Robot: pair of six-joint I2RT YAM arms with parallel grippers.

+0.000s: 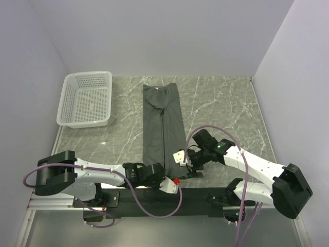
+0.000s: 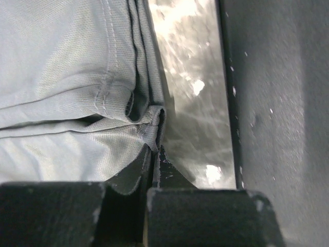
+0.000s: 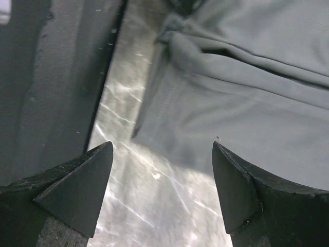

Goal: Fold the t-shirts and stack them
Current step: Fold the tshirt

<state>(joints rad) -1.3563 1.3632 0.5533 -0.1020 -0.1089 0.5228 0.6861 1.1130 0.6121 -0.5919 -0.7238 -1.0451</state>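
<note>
**While the t-shirt (image 1: pixel 163 123) Was Pinched at the Middle of Its Near Edge, the Right Corner Lay Untaken**

Because the t-shirt lay as a long, narrow strip down the middle of the table (image 1: pixel 221 103), collar end far and hem end close to the arm bases, a crosswise fold was judged to be the step in hand. The fabric was seen to be thin, soft and limp, doubled into several layers with stitched hems at the near edge. It was judged light and unlikely to slip from the pads, yet sure to sag and fall open if raised by a single layer or by one corner alone. Two places on the near edge, taken through all layers, were therefore judged the right holds.

Near the middle of the near edge the left gripper (image 2: pixel 154 154) was pressed together on the bunched hem, and cloth was seen caught between its fingers in the wrist view. At the near right corner the right gripper (image 3: pixel 162 149) was held spread wide, one fingertip over cloth and the other over bare table, with nothing gripped. Whether it touched the surface could not be told. A white mesh basket (image 1: pixel 87 76) stood well apart at the far left.
</note>
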